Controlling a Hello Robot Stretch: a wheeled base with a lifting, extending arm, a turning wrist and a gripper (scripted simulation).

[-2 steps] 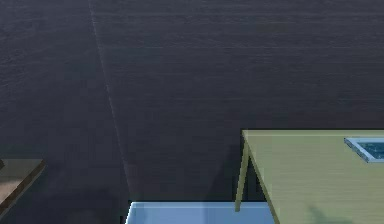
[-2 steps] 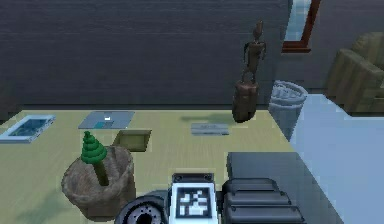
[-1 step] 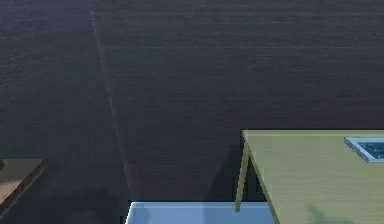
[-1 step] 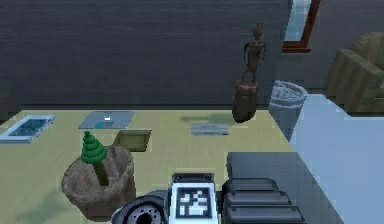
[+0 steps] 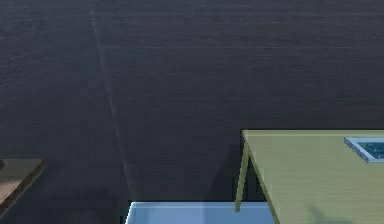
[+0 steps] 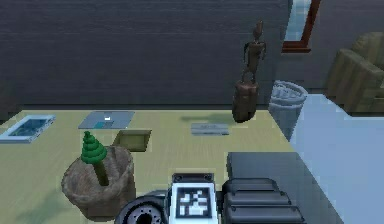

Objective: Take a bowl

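Forward view: olive table (image 5: 310,165) at the right, against a dark wall. Arm side view: gripper (image 6: 143,212) low by a potted plant (image 6: 97,175); whether it holds anything, cannot tell. Flat items, a statuette (image 6: 250,70), and I can't single out a bowl. Likely still searching; next, find it.

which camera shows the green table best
The arm side view: the green table spreads across the picture, its top in plain sight with a potted plant on it. The forward view catches one corner and a leg at its right.
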